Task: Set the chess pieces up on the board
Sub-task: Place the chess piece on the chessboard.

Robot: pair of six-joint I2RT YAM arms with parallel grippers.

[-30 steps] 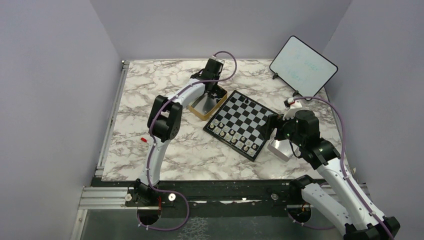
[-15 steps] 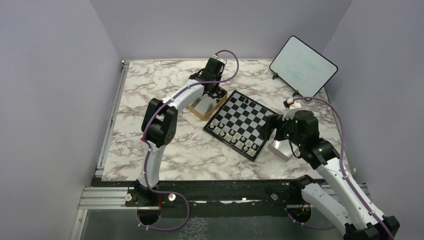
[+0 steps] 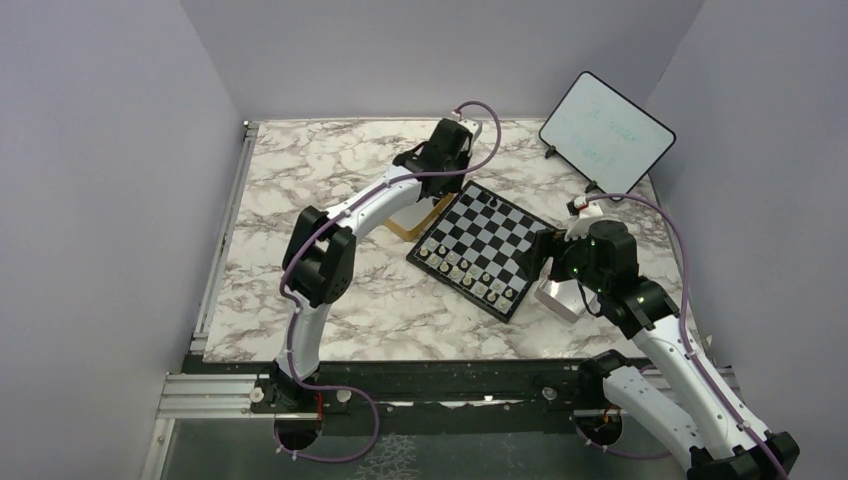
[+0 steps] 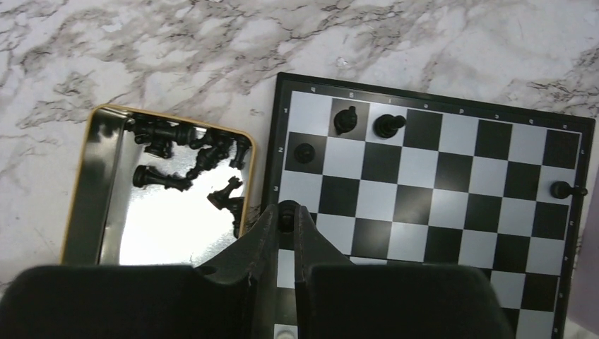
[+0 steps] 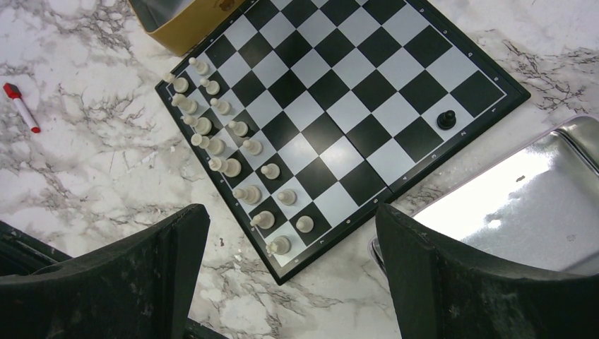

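**Pale side ranked, black side barely begun**

The pale pieces (image 5: pixel 240 128) stand in two full rows along one edge of the board (image 4: pixel 452 162). Of the black set, only four black pieces (image 4: pixel 345 120) stand on the opposite side, three near one corner and one well apart.

The left gripper (image 4: pixel 286 215) is pinched shut on another small black piece (image 4: pixel 287 207), held over the board's edge beside the gold tin (image 4: pixel 85 205). The right gripper (image 5: pixel 288 219) hangs wide open and holds nothing.

The gold tin holds a heap of toppled black figures (image 4: pixel 161 178), so most of the black rows are judged unplaced. The silver tin (image 5: pixel 537 198) beside the board shows nothing inside where visible.
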